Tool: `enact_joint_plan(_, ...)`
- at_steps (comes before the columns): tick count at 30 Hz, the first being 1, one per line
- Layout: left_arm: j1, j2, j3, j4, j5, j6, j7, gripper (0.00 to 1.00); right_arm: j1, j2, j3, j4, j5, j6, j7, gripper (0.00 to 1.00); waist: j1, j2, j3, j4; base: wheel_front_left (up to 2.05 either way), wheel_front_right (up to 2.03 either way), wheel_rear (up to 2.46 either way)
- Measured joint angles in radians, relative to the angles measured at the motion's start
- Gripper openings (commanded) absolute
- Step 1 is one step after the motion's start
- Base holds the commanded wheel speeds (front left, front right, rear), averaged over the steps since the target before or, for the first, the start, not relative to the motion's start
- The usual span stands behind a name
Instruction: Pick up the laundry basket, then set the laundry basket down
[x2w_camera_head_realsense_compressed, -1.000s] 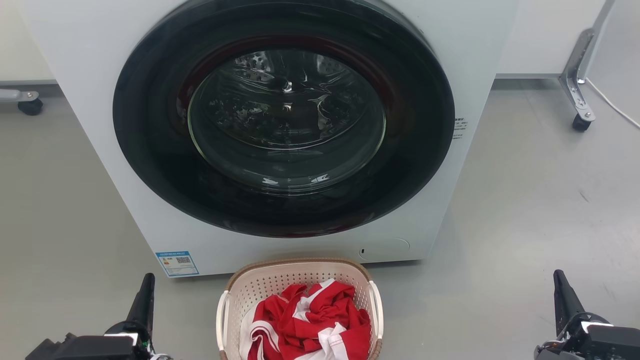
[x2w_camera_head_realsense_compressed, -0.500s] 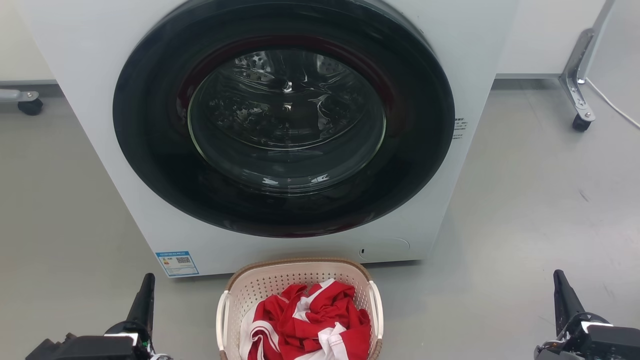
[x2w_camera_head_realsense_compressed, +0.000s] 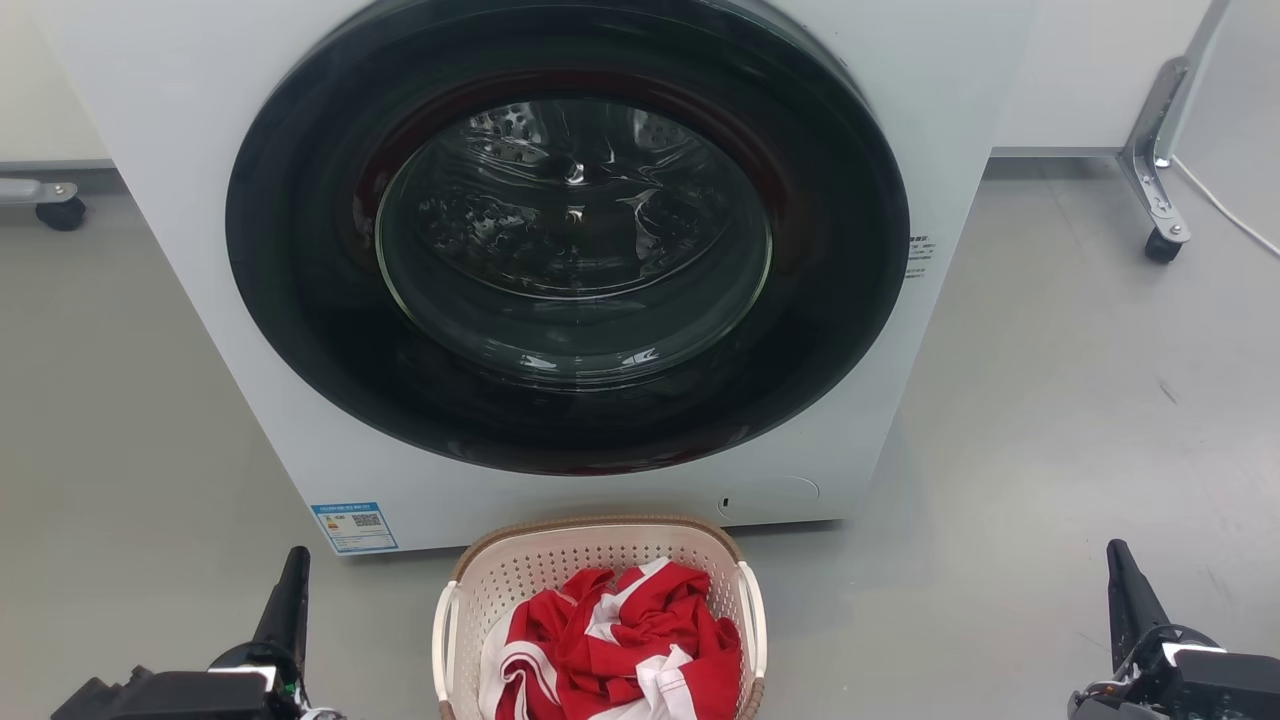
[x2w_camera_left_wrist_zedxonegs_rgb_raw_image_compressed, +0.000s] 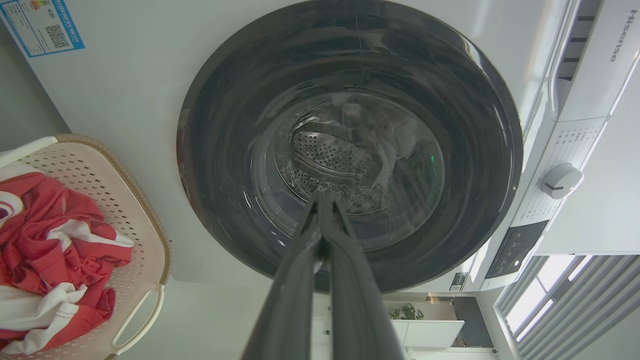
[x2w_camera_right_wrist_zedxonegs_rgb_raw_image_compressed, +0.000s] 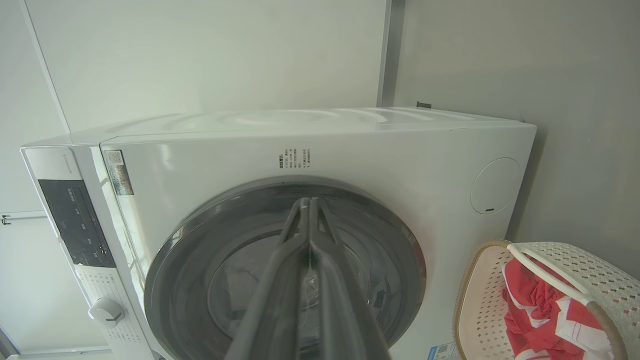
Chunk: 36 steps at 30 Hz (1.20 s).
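The left jaws and right jaws are long, tapering dark-grey fingers, mounted on blocky black wrist housings with white panels.

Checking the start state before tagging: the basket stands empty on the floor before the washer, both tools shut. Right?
Not quite: the basket is not empty; the head view shows red and white clothes piled in it. It does stand on the floor before the washer, and the left tool and right tool are shut.

The laundry basket sits just before the washer.
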Motion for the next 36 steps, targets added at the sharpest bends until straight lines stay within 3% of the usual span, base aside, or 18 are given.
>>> enact_joint_plan(36, 0.000, 0.000, 0.000, 0.000, 0.000, 0.000, 0.000, 0.00, 0.000, 0.000, 0.000, 0.000, 0.000, 0.000, 0.000, 0.00, 0.0000, 0.0000, 0.000, 0.000, 0.00, 0.00, 0.00)
